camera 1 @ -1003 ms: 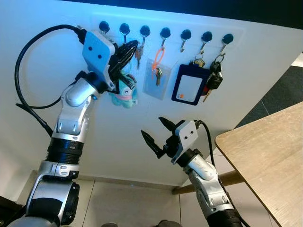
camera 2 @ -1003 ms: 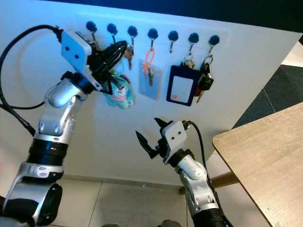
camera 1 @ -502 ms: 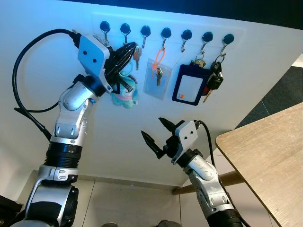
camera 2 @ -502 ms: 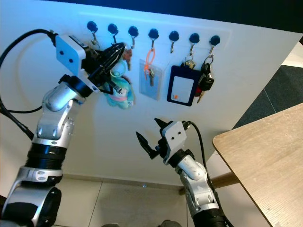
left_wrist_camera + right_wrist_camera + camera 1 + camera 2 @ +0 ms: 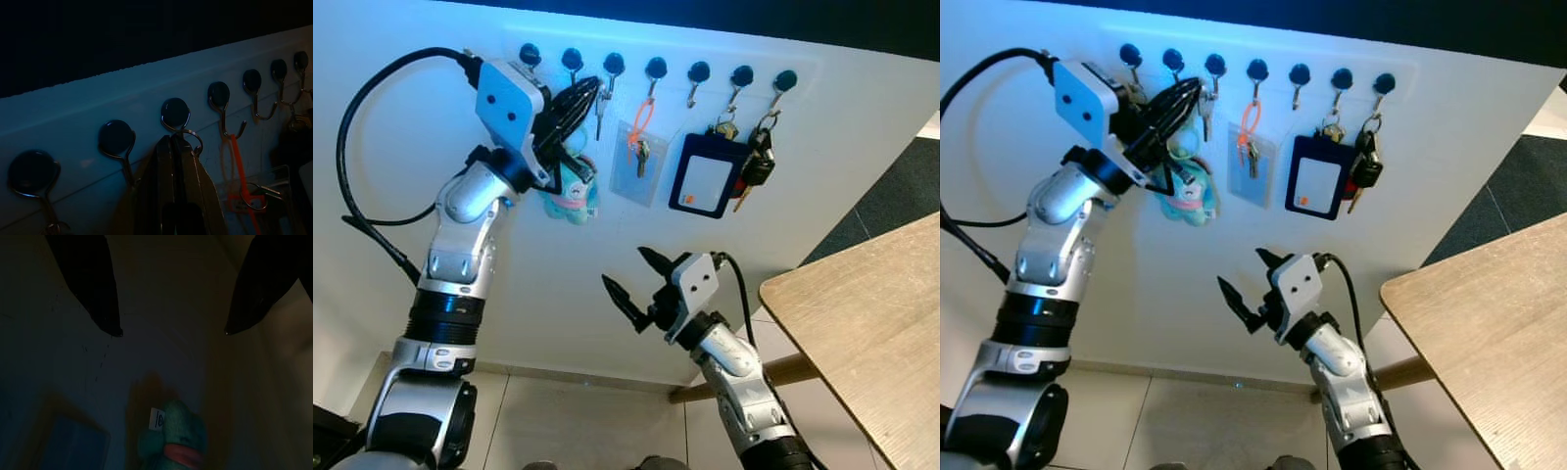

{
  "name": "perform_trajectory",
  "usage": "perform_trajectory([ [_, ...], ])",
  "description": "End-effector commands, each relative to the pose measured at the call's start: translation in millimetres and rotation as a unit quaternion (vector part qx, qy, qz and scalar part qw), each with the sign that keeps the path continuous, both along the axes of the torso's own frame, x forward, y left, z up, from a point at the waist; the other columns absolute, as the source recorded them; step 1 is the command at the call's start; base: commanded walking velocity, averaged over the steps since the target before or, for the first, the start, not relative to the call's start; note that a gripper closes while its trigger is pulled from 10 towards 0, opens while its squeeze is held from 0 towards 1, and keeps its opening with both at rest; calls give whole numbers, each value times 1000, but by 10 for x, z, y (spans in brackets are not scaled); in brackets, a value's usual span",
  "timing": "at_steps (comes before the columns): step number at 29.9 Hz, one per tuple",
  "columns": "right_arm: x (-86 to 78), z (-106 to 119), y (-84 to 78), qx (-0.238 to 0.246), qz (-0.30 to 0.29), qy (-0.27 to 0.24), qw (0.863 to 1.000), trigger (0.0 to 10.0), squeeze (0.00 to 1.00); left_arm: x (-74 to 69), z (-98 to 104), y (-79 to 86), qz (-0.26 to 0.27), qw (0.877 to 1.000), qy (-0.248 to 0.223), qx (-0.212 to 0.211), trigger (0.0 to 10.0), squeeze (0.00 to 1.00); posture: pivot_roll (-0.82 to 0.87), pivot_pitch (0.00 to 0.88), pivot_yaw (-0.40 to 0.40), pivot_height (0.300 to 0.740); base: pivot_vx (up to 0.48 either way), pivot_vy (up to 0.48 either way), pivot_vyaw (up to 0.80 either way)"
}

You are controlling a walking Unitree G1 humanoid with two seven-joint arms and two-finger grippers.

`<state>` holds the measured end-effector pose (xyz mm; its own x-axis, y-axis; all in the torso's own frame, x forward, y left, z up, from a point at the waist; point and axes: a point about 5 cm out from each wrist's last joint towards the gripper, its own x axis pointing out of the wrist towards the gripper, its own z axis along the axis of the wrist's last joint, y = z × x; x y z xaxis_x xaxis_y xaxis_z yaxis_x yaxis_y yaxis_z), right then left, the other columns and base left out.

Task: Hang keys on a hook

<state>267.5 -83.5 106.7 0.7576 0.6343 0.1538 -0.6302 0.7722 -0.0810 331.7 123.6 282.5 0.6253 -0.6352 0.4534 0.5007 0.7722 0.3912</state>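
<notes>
Keys (image 5: 598, 110) hang just beyond the tips of the left tool (image 5: 584, 91), which is raised to the row of hooks on the white wall (image 5: 558, 284). Its two black fingers are pressed together on the key ring (image 5: 193, 139), and the left wrist view shows that ring looped at the third hook (image 5: 175, 115) from the left. Whether the ring's weight rests fully on the hook cannot be told. A teal plush toy (image 5: 570, 188) dangles below the left tool, close against the wall.

Further along the row, an orange loop with a clear pouch (image 5: 637, 162) hangs from the fourth hook, then a dark blue card holder (image 5: 706, 182) and a bunch of black keys (image 5: 756, 163).

Lower down, well apart from the hooks, the right tool (image 5: 632, 277) points at the wall with its fingers spread wide. A wooden surface (image 5: 862, 333) stands to the right.
</notes>
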Motion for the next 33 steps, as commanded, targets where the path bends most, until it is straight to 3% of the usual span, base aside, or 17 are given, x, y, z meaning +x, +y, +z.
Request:
perform_trajectory([
  [1, -4, 13, -14, 1, -2, 1, 1000, 10000, 0, -28, 40, -108, -14, 1000, -8, 7, 10000, 0, 74, 61, -67, 740, 0, 0, 0],
  [19, -4, 18, -8, 0, -3, 0, 1000, 10000, 0, -46, -6, -284, -14, 999, -4, 52, 10000, 0, 75, 66, -63, 740, 0, 0, 0],
  [33, -6, 20, -1, 0, -4, -2, 1000, 10000, 0, 58, 28, -196, 49, 994, -6, 97, 10000, 0, 79, 68, -58, 740, 0, 0, 0],
])
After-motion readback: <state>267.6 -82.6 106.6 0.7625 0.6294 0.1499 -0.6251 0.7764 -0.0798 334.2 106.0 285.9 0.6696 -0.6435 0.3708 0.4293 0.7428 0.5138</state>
